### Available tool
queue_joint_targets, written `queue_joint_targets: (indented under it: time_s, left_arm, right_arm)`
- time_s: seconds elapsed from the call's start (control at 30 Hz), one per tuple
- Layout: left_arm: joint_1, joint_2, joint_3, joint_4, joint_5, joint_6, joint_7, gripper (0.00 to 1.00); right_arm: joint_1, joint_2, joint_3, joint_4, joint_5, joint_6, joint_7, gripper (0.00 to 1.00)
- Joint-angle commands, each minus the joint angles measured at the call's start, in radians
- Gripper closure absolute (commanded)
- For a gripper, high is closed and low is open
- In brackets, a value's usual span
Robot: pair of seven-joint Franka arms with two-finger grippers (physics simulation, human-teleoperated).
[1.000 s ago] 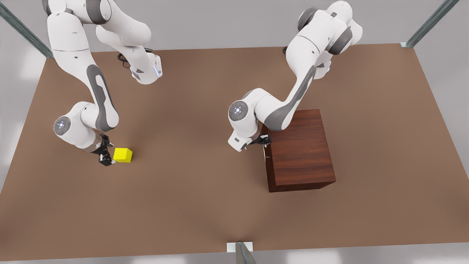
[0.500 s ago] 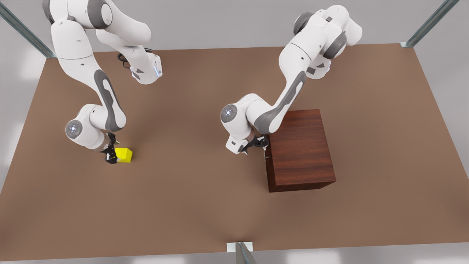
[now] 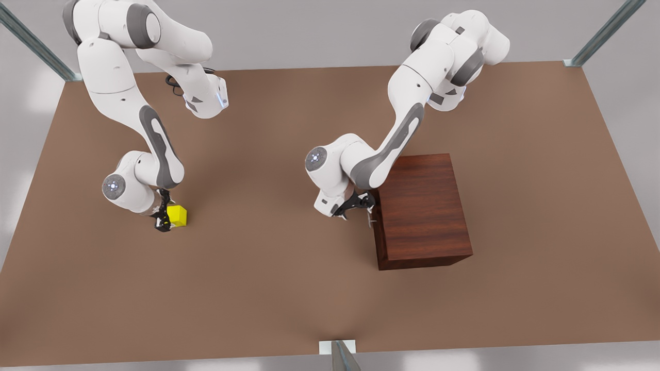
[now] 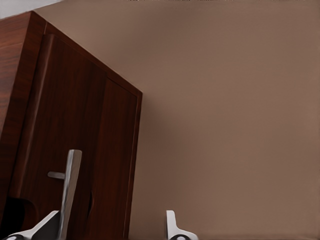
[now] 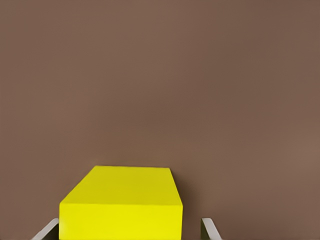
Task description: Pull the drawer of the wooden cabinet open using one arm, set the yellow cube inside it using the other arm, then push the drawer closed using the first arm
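Observation:
The dark reddish-brown wooden cabinet (image 3: 423, 208) stands at the front view's right. My left gripper (image 3: 360, 205) is low at its front face, open. In the left wrist view the drawer's thin silver bar handle (image 4: 70, 187) lies between the left gripper's (image 4: 111, 227) fingers, close against one of them. The drawer front (image 4: 65, 130) looks nearly flush with the cabinet. At the front view's left the yellow cube (image 3: 178, 215) rests on the table. My right gripper (image 3: 166, 219) is down at it, open, with one fingertip (image 5: 210, 230) on each side of the cube (image 5: 122, 205).
The brown tabletop (image 3: 268, 268) spreads wide between cube and cabinet. Metal frame posts (image 3: 340, 355) stand at the table's edges and corners. Both arm bases are at the far edge.
My right gripper has moved toward the cube and now straddles it. My left gripper has drawn slightly away from the cabinet toward the front view's left, and the handle appears a little farther out.

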Motion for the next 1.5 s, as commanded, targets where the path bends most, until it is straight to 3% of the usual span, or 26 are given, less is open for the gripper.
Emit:
queue_joint_targets:
  time_s: [0.0, 0.23, 0.33, 0.6, 0.8, 1.07, 1.23, 1.47]
  left_arm:
    - [0.0, -0.002, -0.001, 0.001, -0.002, 0.035, -0.045, 0.0]
    - [-0.001, 0.0, -0.011, 0.001, -0.011, 0.085, -0.043, 0.0]
    - [-0.001, 0.0, -0.015, 0.003, -0.011, 0.103, -0.045, 0.0]
    - [-0.02, 0.001, -0.014, 0.004, 0.004, 0.085, -0.029, 0.0]
    - [-0.032, 0.001, -0.014, 0.012, 0.002, 0.085, -0.032, 0.0]
    - [-0.036, 0.023, -0.014, 0.037, 0.002, 0.1, -0.032, 0.0]
    - [-0.049, 0.028, -0.014, 0.043, 0.002, 0.108, -0.032, 0.0]
    - [-0.063, 0.032, -0.014, 0.05, 0.002, 0.117, -0.037, 0.0]
  right_arm:
    - [0.0, 0.003, 0.0, 0.0, 0.001, 0.024, 0.061, 0.0]
    - [-0.009, 0.01, 0.0, 0.0, -0.004, 0.041, 0.05, 0.01]
    - [-0.009, 0.016, 0.001, 0.0, -0.004, 0.047, 0.049, 0.09]
    - [-0.003, 0.016, 0.008, -0.003, -0.001, 0.046, 0.055, 0.09]
    - [-0.003, 0.016, 0.012, -0.004, -0.001, 0.046, 0.072, 0.29]
    - [-0.003, -0.098, 0.029, 0.01, 0.001, 0.031, 0.12, 0.4]
    - [-0.003, -0.162, 0.038, 0.155, -0.007, -0.161, 0.123, 0.4]
    - [-0.005, -0.101, 0.038, 0.427, -0.041, -0.433, 0.118, 0.4]
